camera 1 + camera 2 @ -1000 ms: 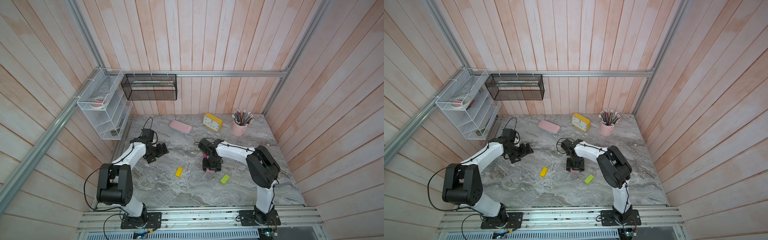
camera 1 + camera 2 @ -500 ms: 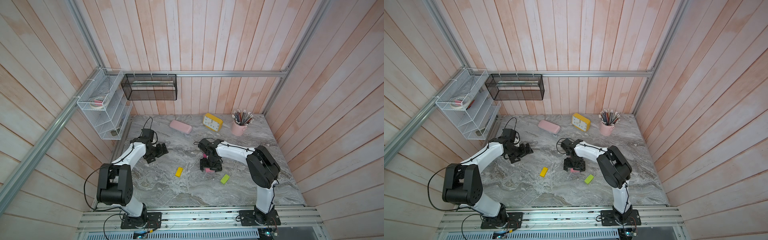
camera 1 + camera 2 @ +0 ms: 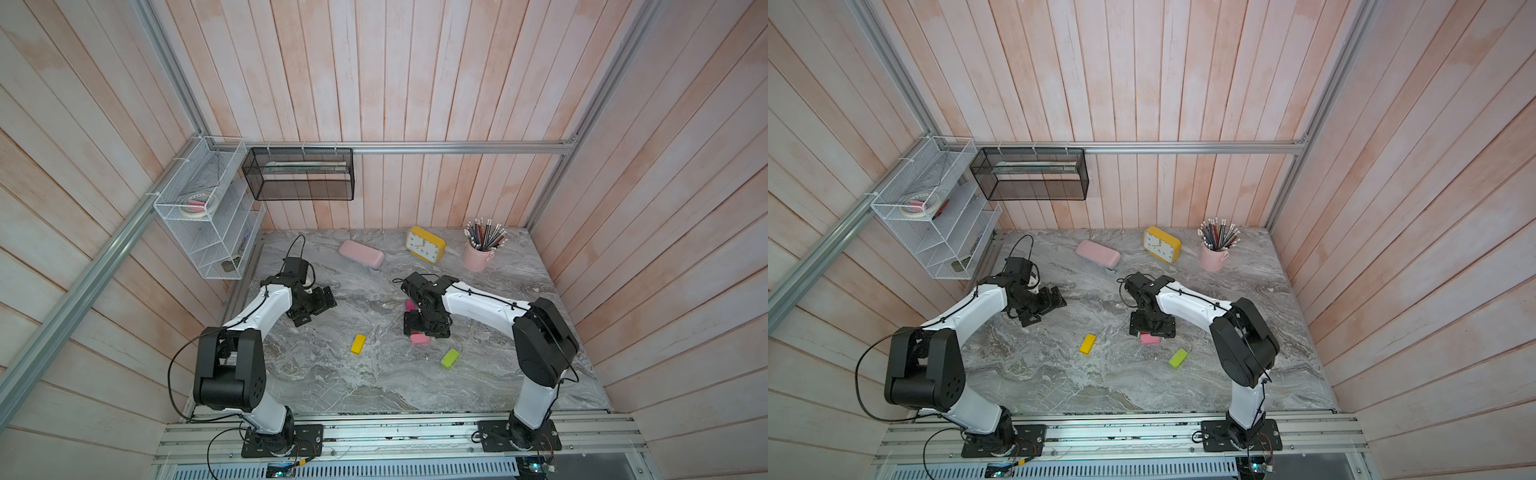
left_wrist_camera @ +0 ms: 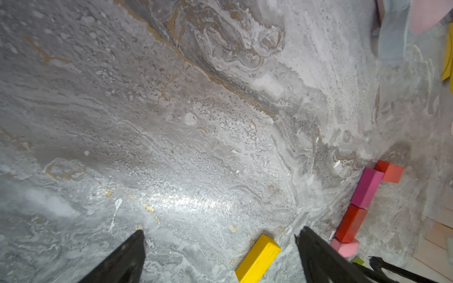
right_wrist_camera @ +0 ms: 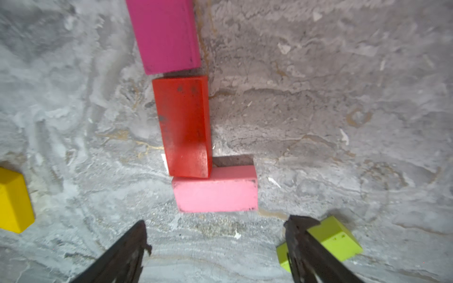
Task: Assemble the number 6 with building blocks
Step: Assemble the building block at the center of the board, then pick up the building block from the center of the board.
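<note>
The right claw [image 5: 215,234] has just opened wide and let go of the light pink block [image 5: 215,193], which now lies on the counter [image 5: 343,98] touching the end of the red block [image 5: 183,125], so the yellow block [image 3: 358,344] and the green block [image 3: 450,358] still wait.

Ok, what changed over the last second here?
The right gripper opened its jaws and let go of the light pink block, which lies against the red block's end. The left gripper, yellow block and lime green block stayed where they were.
</note>
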`<state>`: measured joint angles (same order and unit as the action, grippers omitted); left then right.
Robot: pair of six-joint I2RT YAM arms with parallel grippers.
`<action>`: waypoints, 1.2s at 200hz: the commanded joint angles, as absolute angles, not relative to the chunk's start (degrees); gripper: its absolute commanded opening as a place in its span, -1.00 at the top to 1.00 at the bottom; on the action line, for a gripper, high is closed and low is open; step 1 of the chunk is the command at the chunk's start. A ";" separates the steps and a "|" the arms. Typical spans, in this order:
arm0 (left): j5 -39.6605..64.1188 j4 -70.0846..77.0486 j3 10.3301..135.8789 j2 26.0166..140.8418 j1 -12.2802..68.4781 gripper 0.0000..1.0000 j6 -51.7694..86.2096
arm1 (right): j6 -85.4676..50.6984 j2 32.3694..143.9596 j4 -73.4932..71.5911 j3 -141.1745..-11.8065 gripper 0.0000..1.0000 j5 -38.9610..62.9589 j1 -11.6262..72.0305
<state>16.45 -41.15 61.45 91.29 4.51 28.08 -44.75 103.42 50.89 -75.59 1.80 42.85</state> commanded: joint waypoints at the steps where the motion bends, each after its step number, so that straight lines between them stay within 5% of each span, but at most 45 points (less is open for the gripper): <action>1: 16.25 -40.61 60.40 90.14 4.31 -0.96 28.11 | -46.24 99.02 53.34 -74.52 -0.79 0.90 42.72; 62: 16.69 -39.54 59.07 89.39 4.31 -0.96 28.71 | -57.92 89.77 53.22 -60.35 -0.33 3.94 41.92; 240: 16.78 -40.07 59.33 90.10 4.39 -0.96 28.21 | -63.29 82.44 46.76 -48.49 -0.41 5.51 34.01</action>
<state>16.49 -40.47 58.74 90.19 4.51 28.51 -62.74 83.29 47.03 -48.45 5.69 35.31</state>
